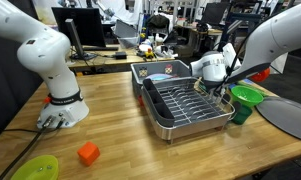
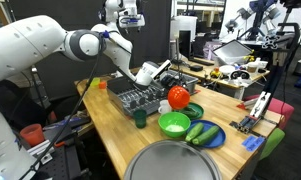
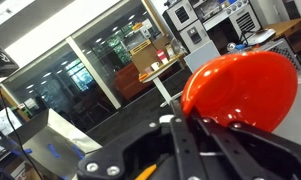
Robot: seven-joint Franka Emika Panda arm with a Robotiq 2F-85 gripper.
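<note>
Wooden table (image 1: 110, 120) across the scene, metal dish rack (image 1: 190, 128) sitting mid-table. The gripper (image 2: 167, 86) hangs at the rack's right end, jaws pressed together and, by the wrist view, pinching the red bowl (image 2: 178, 96) at its edge. That bowl is in the air, touching neither rack nor table, so I'd judge the pick-up done and the set-down not. A green bowl (image 2: 173, 124) sits nearer, a green cup (image 2: 140, 117) beside the rack.
</note>
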